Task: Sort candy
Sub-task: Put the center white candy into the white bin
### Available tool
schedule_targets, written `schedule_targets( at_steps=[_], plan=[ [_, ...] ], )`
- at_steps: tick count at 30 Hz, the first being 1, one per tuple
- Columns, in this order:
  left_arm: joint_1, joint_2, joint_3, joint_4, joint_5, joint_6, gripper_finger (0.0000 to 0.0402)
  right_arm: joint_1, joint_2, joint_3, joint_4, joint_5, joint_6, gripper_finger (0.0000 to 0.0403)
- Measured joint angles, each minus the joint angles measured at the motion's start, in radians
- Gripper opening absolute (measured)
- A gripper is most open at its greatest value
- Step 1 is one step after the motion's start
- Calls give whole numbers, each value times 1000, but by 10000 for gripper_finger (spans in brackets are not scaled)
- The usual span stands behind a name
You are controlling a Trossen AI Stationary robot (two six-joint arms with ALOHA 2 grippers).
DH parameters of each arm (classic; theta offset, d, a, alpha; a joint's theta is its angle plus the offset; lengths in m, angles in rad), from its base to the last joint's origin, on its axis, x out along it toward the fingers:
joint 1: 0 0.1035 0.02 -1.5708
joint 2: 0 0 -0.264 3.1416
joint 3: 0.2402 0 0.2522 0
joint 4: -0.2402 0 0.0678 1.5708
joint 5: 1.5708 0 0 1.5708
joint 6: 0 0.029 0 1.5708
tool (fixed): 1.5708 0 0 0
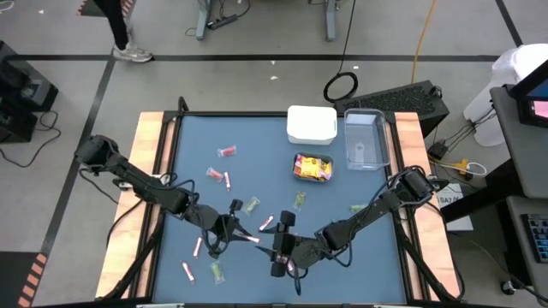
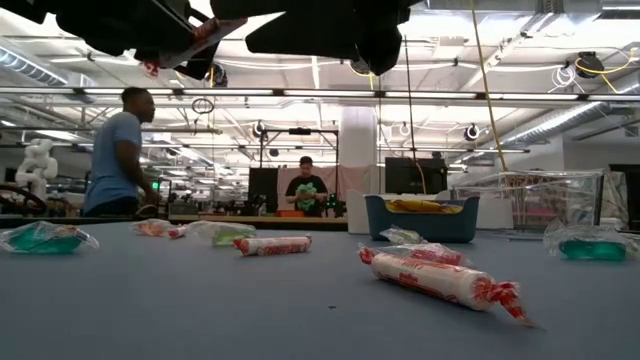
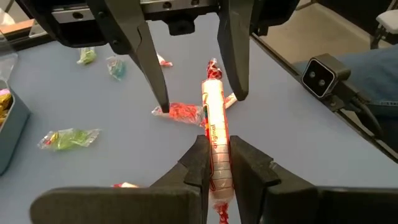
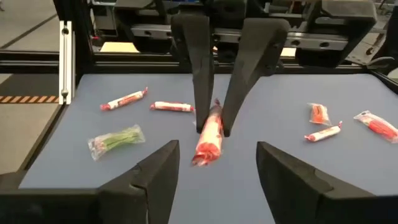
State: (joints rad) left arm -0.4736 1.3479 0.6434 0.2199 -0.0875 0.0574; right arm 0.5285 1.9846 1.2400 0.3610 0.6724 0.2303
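Pink-white stick (image 3: 214,134) lower end visible below jaws

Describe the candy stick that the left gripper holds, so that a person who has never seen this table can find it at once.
Start at the near edge of the blue table, where the two arms meet. There the left gripper is shut on a slim pink-white candy stick, and the open right gripper faces it. Other sticks lie flat on the table; this one alone is clamped between fingers above it.

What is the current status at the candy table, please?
Left gripper shut on pink-white candy stick, held above the table. Right gripper open, facing it, empty. More candy scattered on the mat; nothing blocking.
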Motion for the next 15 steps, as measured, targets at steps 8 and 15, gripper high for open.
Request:
schedule_targets(
  at_steps=[8,15],
  plan=[
    [1,0,0,5,-13,-3,50,-3,0,0,18,-25,-8,177],
    [2,0,0,5,-33,-26,50,-10,0,0,22,-24,-5,158]
  ],
)
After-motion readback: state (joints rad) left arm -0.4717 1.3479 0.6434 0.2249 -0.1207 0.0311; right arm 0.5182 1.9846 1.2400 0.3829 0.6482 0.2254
